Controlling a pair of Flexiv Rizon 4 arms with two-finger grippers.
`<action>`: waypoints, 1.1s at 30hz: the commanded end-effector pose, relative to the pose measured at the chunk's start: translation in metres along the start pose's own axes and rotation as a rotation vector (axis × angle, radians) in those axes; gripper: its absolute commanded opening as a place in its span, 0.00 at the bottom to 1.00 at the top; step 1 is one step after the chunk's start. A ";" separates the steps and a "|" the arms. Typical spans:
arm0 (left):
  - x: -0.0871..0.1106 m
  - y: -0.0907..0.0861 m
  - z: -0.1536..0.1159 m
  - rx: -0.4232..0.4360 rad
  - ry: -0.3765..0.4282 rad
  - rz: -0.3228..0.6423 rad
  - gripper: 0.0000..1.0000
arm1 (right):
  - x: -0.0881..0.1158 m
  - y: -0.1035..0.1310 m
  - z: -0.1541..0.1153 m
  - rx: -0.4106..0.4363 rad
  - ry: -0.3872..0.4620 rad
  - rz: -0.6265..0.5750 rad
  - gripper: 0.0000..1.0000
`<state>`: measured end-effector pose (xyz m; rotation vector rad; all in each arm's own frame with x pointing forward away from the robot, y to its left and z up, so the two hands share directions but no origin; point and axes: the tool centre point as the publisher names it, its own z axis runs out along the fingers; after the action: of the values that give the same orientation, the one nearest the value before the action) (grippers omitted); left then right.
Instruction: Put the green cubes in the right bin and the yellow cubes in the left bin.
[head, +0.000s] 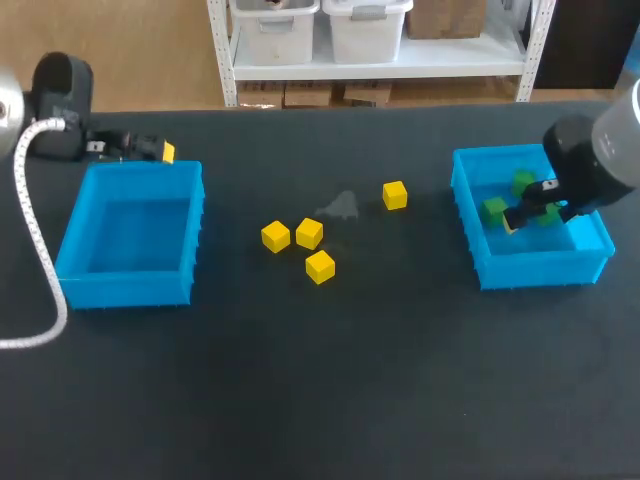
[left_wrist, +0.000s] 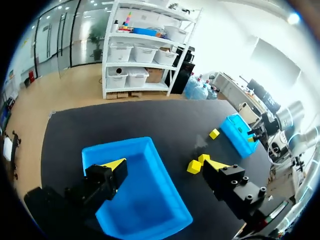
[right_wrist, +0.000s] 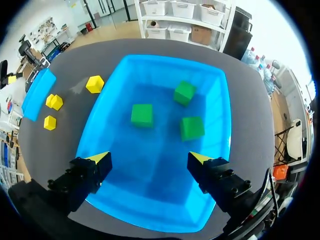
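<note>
Worktop (head: 400, 400) is plain matte black, with a pale grey smudge (head: 342, 206) just above centre of the head view. Left bin (head: 70, 250) and right bin (head: 530, 272) are both bright blue, solid, no pattern. Yellow cubes (head: 309, 233) at frame centre: four, all the same plain yellow, with one (head: 395, 195) further right. Green cubes (right_wrist: 142, 114) in the right bin: three, mid green, unmarked. Left gripper (left_wrist: 165, 164) and right gripper (right_wrist: 149, 157) have black bodies and yellow tips. Hose (head: 30, 230) at the left edge is white-grey, braided texture.
</note>
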<state>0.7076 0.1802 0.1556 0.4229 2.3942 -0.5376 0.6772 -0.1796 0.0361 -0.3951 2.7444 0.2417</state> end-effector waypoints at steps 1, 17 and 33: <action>-0.021 -0.005 0.009 -0.010 0.085 0.032 1.00 | 0.003 0.001 -0.001 0.006 -0.009 0.001 1.00; -0.054 -0.062 0.067 0.001 0.324 0.265 1.00 | 0.003 0.001 -0.001 0.006 -0.009 0.001 1.00; -0.072 -0.119 0.132 0.106 0.483 0.340 1.00 | 0.003 0.001 -0.001 0.006 -0.009 0.001 1.00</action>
<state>0.7624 0.0168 0.1449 1.0024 2.5399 -0.4875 0.6762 -0.1797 0.0358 -0.3932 2.7399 0.2390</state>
